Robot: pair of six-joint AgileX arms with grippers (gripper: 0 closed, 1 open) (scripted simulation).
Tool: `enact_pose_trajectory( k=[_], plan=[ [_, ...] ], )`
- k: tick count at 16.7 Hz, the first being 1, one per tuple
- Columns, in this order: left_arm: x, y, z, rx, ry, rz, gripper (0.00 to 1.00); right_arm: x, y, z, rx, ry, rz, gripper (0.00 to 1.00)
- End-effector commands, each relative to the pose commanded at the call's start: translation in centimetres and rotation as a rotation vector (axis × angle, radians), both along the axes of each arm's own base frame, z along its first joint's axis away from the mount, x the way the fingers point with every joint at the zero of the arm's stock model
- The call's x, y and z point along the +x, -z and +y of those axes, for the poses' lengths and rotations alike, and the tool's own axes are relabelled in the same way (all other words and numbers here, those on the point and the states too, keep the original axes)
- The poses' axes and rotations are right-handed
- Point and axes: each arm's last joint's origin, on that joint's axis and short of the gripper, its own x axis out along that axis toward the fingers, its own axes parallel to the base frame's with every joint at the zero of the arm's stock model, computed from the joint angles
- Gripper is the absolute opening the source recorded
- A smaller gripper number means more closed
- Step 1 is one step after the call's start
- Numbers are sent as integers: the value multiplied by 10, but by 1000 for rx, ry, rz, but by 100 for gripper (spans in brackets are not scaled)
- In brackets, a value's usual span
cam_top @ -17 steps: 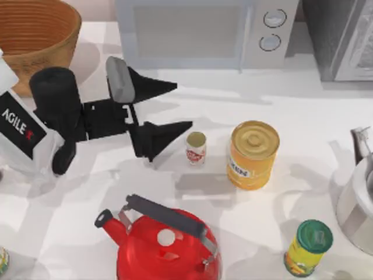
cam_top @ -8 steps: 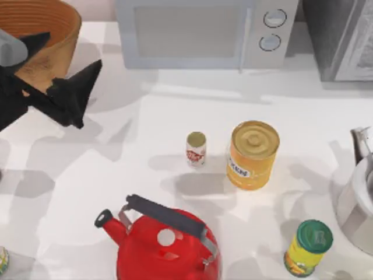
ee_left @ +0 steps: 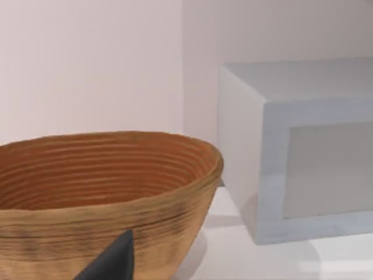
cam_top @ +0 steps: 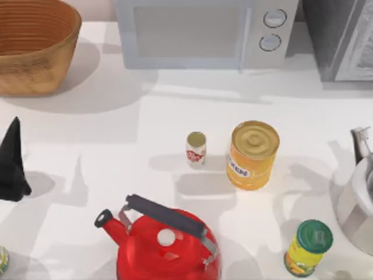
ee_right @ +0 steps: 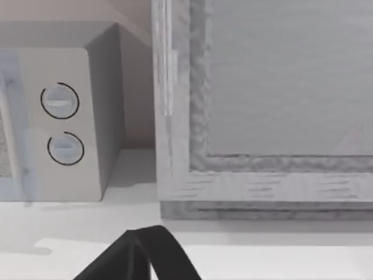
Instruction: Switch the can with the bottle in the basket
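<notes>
1. Top view: the left gripper (cam_top: 11,160) shows as one dark pointed finger at the table's left edge, well apart from the can (cam_top: 196,149), which I take as my landmark. I cannot tell whether that pincer is open or closed, since a single tip is all I can see. The can stands upright on the table (cam_top: 116,122), just left of the large yellow can (cam_top: 252,154) and above the red kettle (cam_top: 160,242). The basket (cam_top: 35,49) sits far up and left of the can, its inside empty where I can see it; I cannot spot a bottle.

2. Left wrist view: a dark finger (ee_left: 113,262) pokes up in front of the basket (ee_left: 105,192), with the microwave (ee_left: 297,146) beside it. The basket rim looks close, so I judge a careless swing toward the can could clip the wicker and shove it.

3. Right wrist view: the right gripper (ee_right: 143,256) shows two dark fingers close together near the microwave (ee_right: 64,122) and a grey cabinet (ee_right: 262,105), far from the can.

4. My worry: the can is tiny and crowded, so a wide approach may knock the yellow can or catch the kettle's handle, and a poor pinch could tip it.
</notes>
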Motion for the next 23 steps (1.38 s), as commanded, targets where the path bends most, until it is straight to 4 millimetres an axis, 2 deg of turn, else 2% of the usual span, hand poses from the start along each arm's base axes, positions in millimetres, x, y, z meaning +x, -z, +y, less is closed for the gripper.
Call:
enact_pose_trajectory(
  k=[3,6,15,23],
  plan=[
    [-14,24,4,-5,-110,7,100,0,0,0,0,0,0,100],
    [-18,40,6,-8,-169,19,100,0,0,0,0,0,0,100],
    [-16,42,7,-7,-177,26,100,0,0,0,0,0,0,100],
    [14,47,24,17,-182,76,100,0,0,0,0,0,0,100]
  ],
)
